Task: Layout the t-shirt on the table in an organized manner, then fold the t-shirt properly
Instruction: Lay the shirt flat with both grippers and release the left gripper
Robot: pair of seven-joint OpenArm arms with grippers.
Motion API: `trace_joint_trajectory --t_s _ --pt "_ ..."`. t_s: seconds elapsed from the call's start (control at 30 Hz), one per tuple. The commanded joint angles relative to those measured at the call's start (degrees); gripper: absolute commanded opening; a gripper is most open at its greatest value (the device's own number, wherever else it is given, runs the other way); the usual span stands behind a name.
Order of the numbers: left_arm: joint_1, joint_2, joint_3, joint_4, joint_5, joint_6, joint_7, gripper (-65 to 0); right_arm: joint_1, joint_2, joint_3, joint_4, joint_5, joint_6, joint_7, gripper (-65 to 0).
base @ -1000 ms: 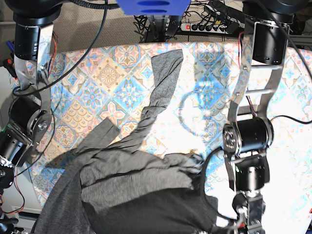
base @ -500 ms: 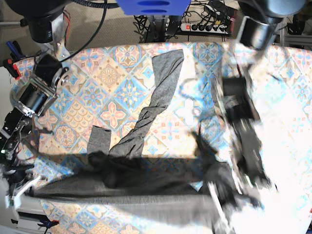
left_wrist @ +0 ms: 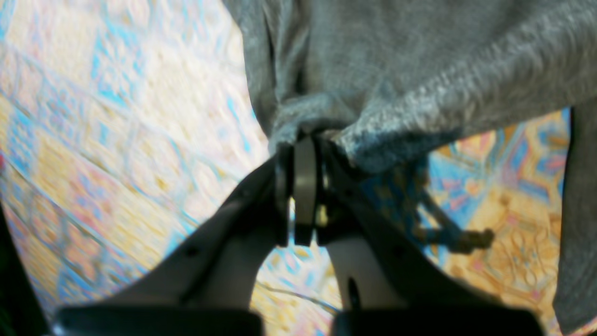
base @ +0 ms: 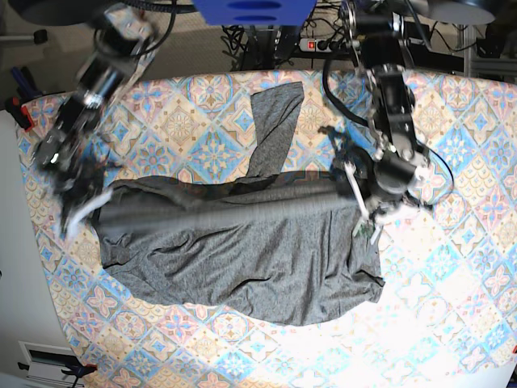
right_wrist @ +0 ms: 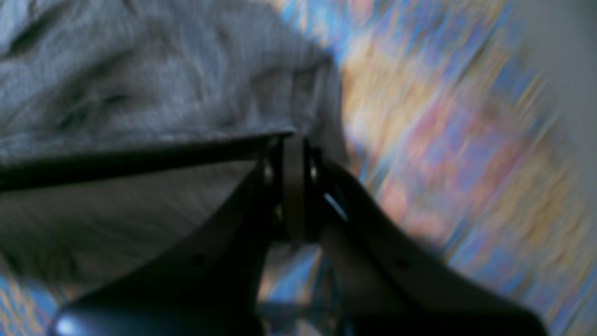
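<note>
T-shirt (base: pixel 242 259) stretched left-right across table (base: pixel 452 267)

The base camera hangs overhead and looks straight down on the whole table (base: pixel 452 105), with both arms reaching in from the far edge. Each wrist camera sits just behind its own jaws, very close and blurred, peering past them at the t-shirt (base: pixel 242 250) and patterned cloth, which all three views share.
</note>
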Motion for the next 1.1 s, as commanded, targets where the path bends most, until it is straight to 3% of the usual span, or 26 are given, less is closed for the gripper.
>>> trace_joint_trajectory --t_s 0.0,0.2,0.37,0.5,1.07 --pt "1.74 0.17 -0.72 1.13 0.34 -0.2 -0.66 -65.0 -0.39 0.37 0.78 0.95 0.48 -0.05 1.79 -65.0" --pt "12.47 0.87 -2.74 1.22 0.34 -0.2 -9.45 -65.0 -6.81 -1.74 5.09 1.13 0.48 0.13 2.67 -65.0" --pt "19.5 0.87 -3.01 1.31 0.34 -0.2 -12.53 -65.0 -8.74 -1.74 11.86 1.13 0.48 5.75 3.37 -65.0" --pt "23.46 1.58 -4.59 1.31 0.34 -0.2 -16.4 -65.0 -8.74 -1.74 17.49 1.13 0.48 6.37 3.02 -65.0" --pt "30.84 1.58 -6.52 1.39 0.42 -0.29 -17.54 -65.0 -11.99 -1.83 26.1 4.2 0.48 6.46 3.02 -65.0"
